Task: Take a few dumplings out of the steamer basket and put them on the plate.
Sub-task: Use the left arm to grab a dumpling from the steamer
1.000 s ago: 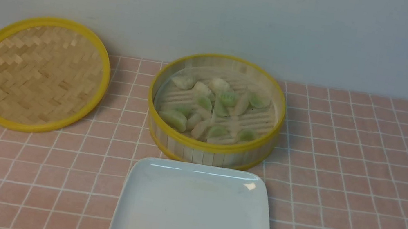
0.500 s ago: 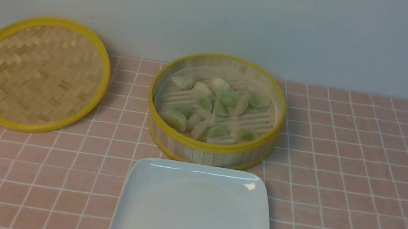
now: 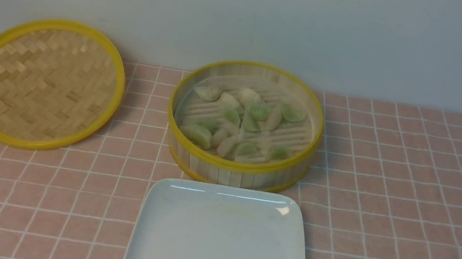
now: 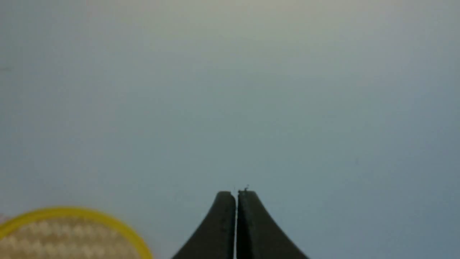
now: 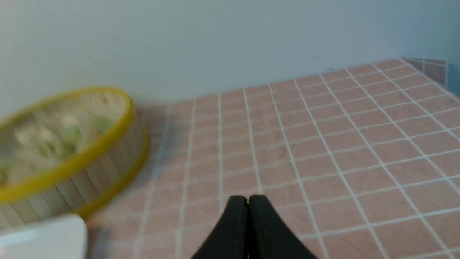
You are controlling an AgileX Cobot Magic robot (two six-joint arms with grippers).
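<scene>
The steamer basket [image 3: 237, 168] stands mid-table with several pale green and whitish dumplings [image 3: 241, 122] lying on its slatted floor. Directly in front of it the white plate [image 3: 218, 244] holds nothing. Neither arm shows in the front view. My left gripper [image 4: 236, 192] is shut with nothing in it and faces the grey wall, the woven lid [image 4: 68, 237] low at one side. My right gripper [image 5: 247, 197] is shut and empty above the pink tiled cloth, well to the right of the steamer basket [image 5: 72, 180] and a corner of the plate [image 5: 46, 237].
A flat woven lid [image 3: 45, 84] with a yellow rim lies to the left of the basket. Pink checked cloth [image 3: 411, 202] covers the table. A plain grey wall [image 3: 250, 15] rises close behind the basket and lid.
A dark bit at the front view's lower left edge rose a little, then left the view. Basket, dumplings, plate and lid have not moved.
</scene>
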